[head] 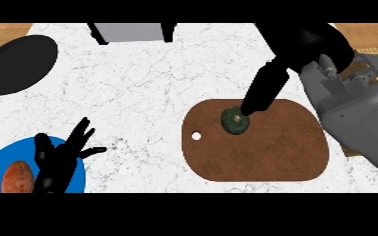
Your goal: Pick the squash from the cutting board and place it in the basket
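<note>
A small dark green squash (pixel 235 122) lies on the upper middle of the brown cutting board (pixel 258 155). My right hand (pixel 304 44) hangs above the board's far right corner. Its straight fingers (pixel 261 90) slant down and left, and their tips meet the squash's upper right edge without curling round it. A dark round object (pixel 22 62) sits at the far left of the counter, partly cut off by the view's edge. My left hand (pixel 59 160) rests open at the lower left, fingers up.
Under my left hand lies a blue plate (pixel 16 152) with an orange-brown vegetable (pixel 18 177) on it. A grey object on black legs (pixel 131 31) stands at the counter's back edge. White marble counter stretches between board and the dark round object.
</note>
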### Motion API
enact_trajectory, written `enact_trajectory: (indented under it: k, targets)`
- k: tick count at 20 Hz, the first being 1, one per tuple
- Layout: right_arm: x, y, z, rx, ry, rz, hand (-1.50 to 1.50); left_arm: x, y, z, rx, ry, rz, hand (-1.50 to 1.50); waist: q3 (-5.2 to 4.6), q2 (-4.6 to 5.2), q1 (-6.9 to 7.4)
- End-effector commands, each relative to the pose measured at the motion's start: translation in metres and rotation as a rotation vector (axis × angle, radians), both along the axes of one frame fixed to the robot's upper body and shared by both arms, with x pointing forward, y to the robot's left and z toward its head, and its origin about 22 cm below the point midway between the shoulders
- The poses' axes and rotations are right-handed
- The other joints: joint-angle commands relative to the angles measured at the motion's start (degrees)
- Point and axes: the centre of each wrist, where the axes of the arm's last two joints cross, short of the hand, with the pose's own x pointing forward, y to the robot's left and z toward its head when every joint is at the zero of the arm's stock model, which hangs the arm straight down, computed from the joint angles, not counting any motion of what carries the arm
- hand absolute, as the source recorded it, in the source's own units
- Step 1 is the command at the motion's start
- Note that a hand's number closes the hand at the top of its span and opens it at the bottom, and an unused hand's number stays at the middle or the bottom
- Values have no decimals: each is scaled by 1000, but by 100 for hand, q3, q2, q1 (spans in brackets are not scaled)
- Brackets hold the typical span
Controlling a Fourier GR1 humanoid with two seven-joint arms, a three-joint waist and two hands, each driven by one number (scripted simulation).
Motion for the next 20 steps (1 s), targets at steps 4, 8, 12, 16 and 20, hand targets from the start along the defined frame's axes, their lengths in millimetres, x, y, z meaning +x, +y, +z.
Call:
enact_trajectory:
  k: [4,8,12,16,20]
  targets:
    - [-24,13,-27,-73,80,-167,-150,-23,3,-15,21,110,6,0,-30,72,186]
    - [-15,-1,-38,-61,58,-198,-150,-9,6,-11,27,89,4,0,-29,112,210]
    - [-28,12,-86,-130,98,-202,-150,-9,4,-19,17,104,7,0,-34,111,179]
    - [-25,-9,-106,-116,126,-208,-150,-3,-1,-20,27,96,5,0,-28,128,182]
    - [-36,-1,-121,-102,123,-226,-150,-14,-4,-16,26,80,6,0,-26,113,228]
